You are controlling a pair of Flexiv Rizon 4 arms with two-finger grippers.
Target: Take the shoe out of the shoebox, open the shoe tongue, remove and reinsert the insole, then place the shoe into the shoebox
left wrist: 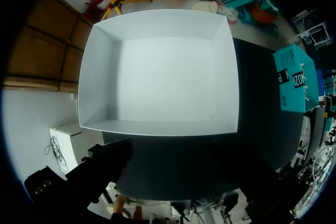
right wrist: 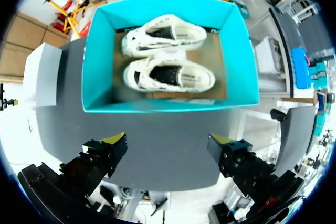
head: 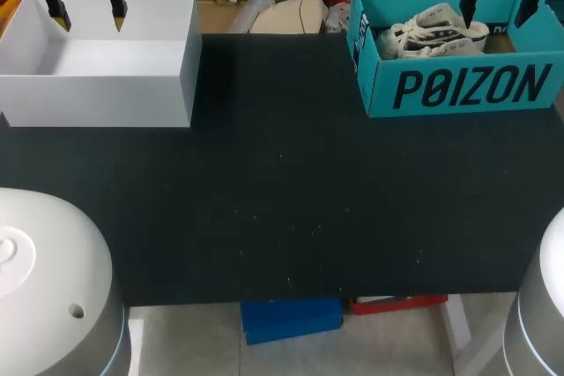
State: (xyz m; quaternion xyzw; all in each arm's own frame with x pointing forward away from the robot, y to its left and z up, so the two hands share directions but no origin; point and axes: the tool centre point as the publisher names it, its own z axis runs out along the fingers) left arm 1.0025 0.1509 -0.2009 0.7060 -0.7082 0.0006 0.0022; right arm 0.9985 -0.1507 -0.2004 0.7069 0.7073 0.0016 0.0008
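Black tabletop [head: 282,200]: far left corner, white box [head: 97,85] with left gripper [head: 88,11] above it, fingers wide apart; far right corner, teal shoebox [head: 458,85] holding two pale shoes [right wrist: 168,74] side by side, right gripper [right wrist: 168,140] above, also wide.

The head camera is mounted above and behind the robot and faces down on the whole table [head: 282,200]. The left wrist camera looks straight down into the white box [left wrist: 157,77] from close above. The right wrist camera views the shoebox [right wrist: 168,106] likewise. All three views contain both boxes.
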